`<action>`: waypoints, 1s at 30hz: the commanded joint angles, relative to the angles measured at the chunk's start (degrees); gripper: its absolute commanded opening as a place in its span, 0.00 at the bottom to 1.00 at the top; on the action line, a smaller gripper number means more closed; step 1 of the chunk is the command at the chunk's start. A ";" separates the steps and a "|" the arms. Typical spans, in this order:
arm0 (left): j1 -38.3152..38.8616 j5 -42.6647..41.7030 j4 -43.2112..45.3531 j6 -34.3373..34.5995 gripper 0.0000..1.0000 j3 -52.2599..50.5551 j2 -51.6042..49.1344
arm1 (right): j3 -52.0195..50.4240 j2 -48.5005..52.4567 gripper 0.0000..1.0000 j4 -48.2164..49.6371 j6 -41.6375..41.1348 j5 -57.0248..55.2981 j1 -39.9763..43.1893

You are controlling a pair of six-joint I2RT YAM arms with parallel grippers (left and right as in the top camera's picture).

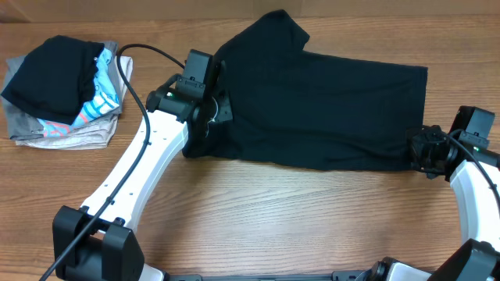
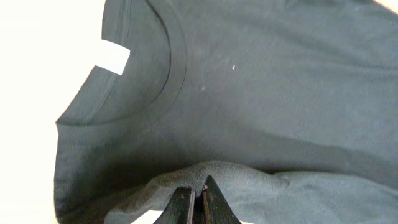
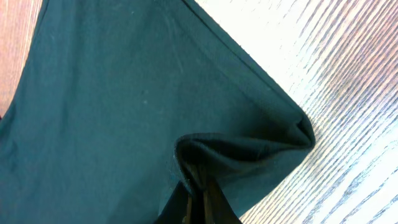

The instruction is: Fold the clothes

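The black T-shirt (image 1: 328, 109) lies spread across the middle of the wooden table, one sleeve pointing to the far side. My left gripper (image 1: 205, 117) is at its left end, shut on a raised fold of the fabric (image 2: 217, 174) just below the neckline. The white neck label (image 2: 112, 59) shows in the left wrist view. My right gripper (image 1: 416, 150) is at the shirt's right near corner, shut on a bunched fold of the hem (image 3: 205, 155).
A stack of folded garments (image 1: 66, 97), black on top of turquoise-patterned and grey ones, sits at the far left. A black cable (image 1: 144, 78) runs from the left arm. Bare wooden table (image 1: 312, 218) lies in front of the shirt.
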State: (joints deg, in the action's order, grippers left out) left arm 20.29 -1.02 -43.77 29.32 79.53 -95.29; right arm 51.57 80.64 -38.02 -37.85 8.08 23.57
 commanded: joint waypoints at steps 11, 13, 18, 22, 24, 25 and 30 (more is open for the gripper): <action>0.74 1.66 5.14 -3.02 0.04 1.27 -2.64 | 1.27 7.15 0.04 6.12 0.13 -2.38 -0.11; 0.74 1.90 5.99 -3.91 0.04 1.27 -3.78 | 1.27 7.43 0.04 6.91 0.13 -2.43 -0.11; 0.74 5.33 7.39 -4.07 0.04 1.27 -6.64 | 1.27 7.61 0.04 7.98 0.13 -2.43 -0.11; 0.90 5.44 8.50 -4.04 0.04 1.27 -8.81 | 1.27 8.39 0.04 8.79 0.13 -2.45 -0.11; 0.90 5.49 9.09 -4.04 0.04 1.27 -9.84 | 1.27 8.92 0.04 9.35 0.13 -2.45 -0.11; 0.90 5.49 9.55 -4.04 0.04 1.27 -10.38 | 1.27 9.16 0.04 9.70 0.13 -2.51 -0.11; 0.90 5.46 12.28 -4.04 0.04 1.27 -11.78 | 1.27 9.81 0.04 11.76 0.13 -2.89 -0.11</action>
State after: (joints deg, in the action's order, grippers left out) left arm 20.29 3.29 -32.82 26.48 79.55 -105.91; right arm 51.59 90.11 -27.42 -37.87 6.57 23.57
